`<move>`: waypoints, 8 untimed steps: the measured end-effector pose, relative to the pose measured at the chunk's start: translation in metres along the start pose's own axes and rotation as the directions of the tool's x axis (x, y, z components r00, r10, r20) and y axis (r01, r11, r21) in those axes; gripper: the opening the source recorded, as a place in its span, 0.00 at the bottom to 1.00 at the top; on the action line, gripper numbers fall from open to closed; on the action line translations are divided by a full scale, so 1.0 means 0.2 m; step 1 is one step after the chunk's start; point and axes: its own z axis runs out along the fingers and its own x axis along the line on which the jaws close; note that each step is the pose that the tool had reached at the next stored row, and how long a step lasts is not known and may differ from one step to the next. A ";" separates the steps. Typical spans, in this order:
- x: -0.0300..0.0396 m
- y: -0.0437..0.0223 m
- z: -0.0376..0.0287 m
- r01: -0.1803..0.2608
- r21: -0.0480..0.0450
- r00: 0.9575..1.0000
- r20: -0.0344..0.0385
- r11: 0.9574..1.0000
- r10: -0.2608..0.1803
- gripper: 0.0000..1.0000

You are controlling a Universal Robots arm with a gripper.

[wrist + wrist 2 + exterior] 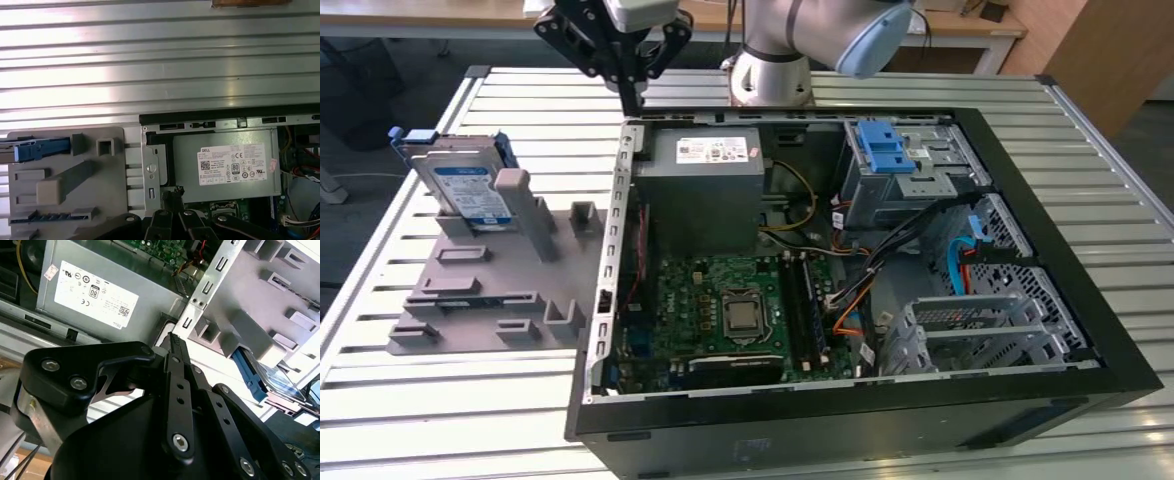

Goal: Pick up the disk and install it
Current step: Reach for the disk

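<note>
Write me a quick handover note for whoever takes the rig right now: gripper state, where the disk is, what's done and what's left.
Gripper: fingers shut together, holding nothing, hanging over the rear edge of the open computer case, beside the grey power supply.
Disk: standing upright in the grey fixture on the slatted table, at the exterior view's left, apart from the gripper; its blue rail end shows in the first wrist view.
Done: nothing visible; disk not picked up.
Left: pick up the disk and install it in the case.
</note>
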 end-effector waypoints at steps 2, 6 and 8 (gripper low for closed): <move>0.020 0.003 0.001 0.000 0.000 1.000 -0.004 1.000 0.000 0.11; 0.065 0.009 0.002 0.000 0.001 1.000 -0.011 1.000 0.000 0.11; 0.087 0.011 0.003 0.000 0.001 1.000 -0.014 1.000 0.000 0.11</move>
